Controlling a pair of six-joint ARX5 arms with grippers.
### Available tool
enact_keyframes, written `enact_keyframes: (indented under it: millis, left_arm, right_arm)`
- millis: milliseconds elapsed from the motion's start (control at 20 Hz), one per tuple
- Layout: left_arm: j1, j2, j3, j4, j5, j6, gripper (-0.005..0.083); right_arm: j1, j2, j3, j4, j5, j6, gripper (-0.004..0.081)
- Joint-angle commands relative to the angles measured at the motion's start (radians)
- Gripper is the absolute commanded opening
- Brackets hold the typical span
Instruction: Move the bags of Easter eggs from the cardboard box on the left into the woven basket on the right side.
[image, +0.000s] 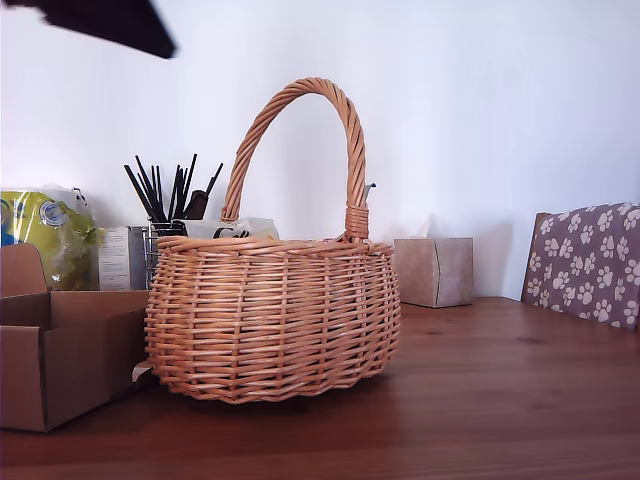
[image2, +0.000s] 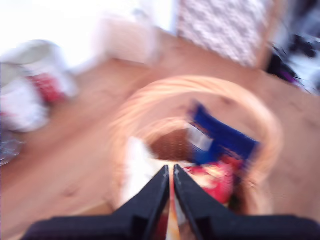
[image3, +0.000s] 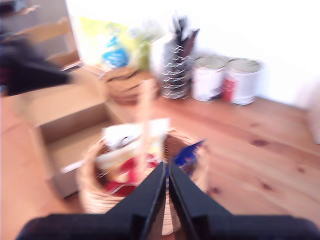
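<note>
While both wrist views are smeared with motion blur, my first gripper (image2: 171, 187) shows its two dark fingers drawn almost together with only a thin slit between them and nothing gripped, hanging above the mouth of the woven basket (image2: 260, 125). My second gripper (image3: 167, 187) looks the same: fingers nearly closed, holding nothing, also above the basket (image3: 90, 195), whose tall handle (image3: 146, 115) rises as a pale streak just in front of the jaws.

Inside the basket lie the bags of Easter eggs: a dark blue packet (image2: 225, 137) against the far wall from my first gripper, a red-yellow packet (image2: 215, 180) just beside it and nearer the jaws, and a white packet (image2: 135, 167) on the other side of the fingers. The second wrist view shows the same three, the blue (image3: 187, 155), the red (image3: 127, 172) and the white (image3: 132, 137).

Just beside the basket stands the cardboard box (image3: 65, 125), its flaps upright; what I can see of its inside looks bare. In the exterior view the box (image: 60, 345) touches or nearly touches the basket (image: 270, 315) on that view's left. Behind the basket there stand a holder of dark sticks (image: 165, 195) and a large yellow-green bag (image: 45, 235), with a tan tissue box (image: 433, 270) and a paw-print cushion (image: 585, 262) beyond on the far side. Two tins (image3: 225, 80) sit by the wall behind the basket. A dark arm tip (image: 110, 22) crosses the exterior view's upper left corner; which arm I cannot tell.
</note>
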Motion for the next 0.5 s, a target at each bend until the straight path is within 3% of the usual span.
enact_keyframes:
  millis: [0,200,450]
  left_arm:
    - [0.046,-0.074,-0.113,0.064,-0.01,0.003,-0.0023]
    - [0.18,-0.284,-0.294,0.124,-0.01,0.0,-0.0023]
    - [0.27,-0.544,-0.431,0.082,-0.009,-0.066,-0.0023]
  right_arm:
    - [-0.03,-0.044,-0.08,0.09,0.0,0.024,-0.0012]
    - [-0.12,-0.132,-0.239,0.214,-0.005,0.058,-0.0012]
    - [-0.144,-0.257,-0.332,0.178,-0.007,0.102,-0.0012]
